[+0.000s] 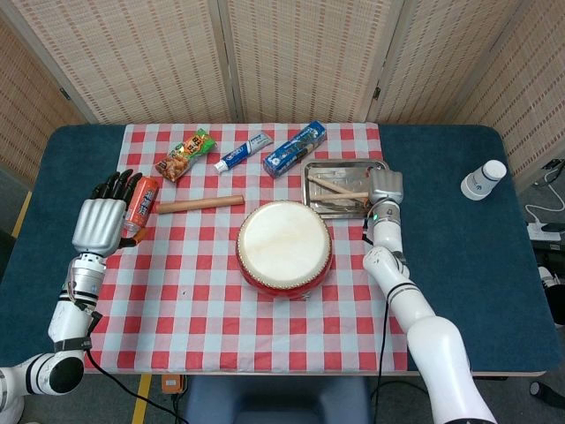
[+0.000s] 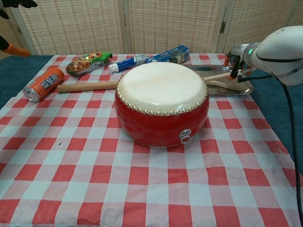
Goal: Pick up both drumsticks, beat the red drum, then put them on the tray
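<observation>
The red drum (image 1: pixel 284 247) (image 2: pixel 162 101) stands mid-cloth. Behind it to the right is the metal tray (image 1: pixel 346 166) (image 2: pixel 246 88). One thin drumstick (image 1: pixel 330 184) lies loose in the tray. A second thin drumstick (image 2: pixel 217 76) slants down onto the tray, and its far end meets my right hand (image 1: pixel 386 187) (image 2: pixel 238 56), which holds it at the tray's right edge. The hand's fingers are hidden under its back. My left hand (image 1: pixel 99 221) hovers with fingers spread and empty at the cloth's left edge, beside the orange can (image 1: pixel 142 200).
A thicker wooden rod (image 1: pixel 199 204) (image 2: pixel 87 86) lies left of the drum. A snack packet (image 1: pixel 186 155), a toothpaste tube (image 1: pixel 242 153) and a blue box (image 1: pixel 295 148) line the back of the cloth. A white bottle (image 1: pixel 484 179) stands far right.
</observation>
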Motion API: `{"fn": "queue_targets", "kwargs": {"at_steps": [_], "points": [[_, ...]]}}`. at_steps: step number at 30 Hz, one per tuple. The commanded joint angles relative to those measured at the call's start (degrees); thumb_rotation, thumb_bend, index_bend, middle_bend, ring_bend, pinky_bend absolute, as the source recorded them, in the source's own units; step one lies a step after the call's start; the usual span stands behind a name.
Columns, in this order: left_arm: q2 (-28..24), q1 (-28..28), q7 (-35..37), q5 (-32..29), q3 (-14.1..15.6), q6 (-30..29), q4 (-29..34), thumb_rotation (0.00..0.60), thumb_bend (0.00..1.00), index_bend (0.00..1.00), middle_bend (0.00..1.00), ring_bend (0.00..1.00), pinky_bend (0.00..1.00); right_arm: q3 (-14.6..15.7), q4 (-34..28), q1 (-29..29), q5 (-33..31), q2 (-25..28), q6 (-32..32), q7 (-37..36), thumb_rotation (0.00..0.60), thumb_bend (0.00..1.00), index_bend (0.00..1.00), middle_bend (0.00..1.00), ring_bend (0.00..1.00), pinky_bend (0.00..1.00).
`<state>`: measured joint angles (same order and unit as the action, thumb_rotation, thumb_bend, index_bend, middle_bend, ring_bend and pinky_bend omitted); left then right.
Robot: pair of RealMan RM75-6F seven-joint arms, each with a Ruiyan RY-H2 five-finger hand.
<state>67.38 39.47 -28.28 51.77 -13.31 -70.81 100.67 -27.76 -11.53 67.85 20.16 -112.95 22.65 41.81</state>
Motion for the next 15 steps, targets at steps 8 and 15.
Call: {"fn": "queue_targets", "kwargs": {"at_steps": [8, 15], "points": [[-0.66, -0.65, 1.78, -1.14, -0.58, 1.62, -1.43, 0.600, 0.23, 0.00, 0.00, 0.00, 0.15, -0.59, -10.57, -4.21, 6.65, 8.06, 2.81, -7.04, 0.600, 0.20, 0.18, 0.35, 0.26, 0.41], [-0.48, -0.88, 1.78, -1.18, -0.68, 1.66, -1.79, 0.600, 0.23, 0.00, 0.00, 0.00, 0.15, 0.19, -14.82, -5.88, 7.31, 9.41, 2.64, -8.59, 0.600, 0.00, 0.10, 0.32, 0.22, 0.39]]}}
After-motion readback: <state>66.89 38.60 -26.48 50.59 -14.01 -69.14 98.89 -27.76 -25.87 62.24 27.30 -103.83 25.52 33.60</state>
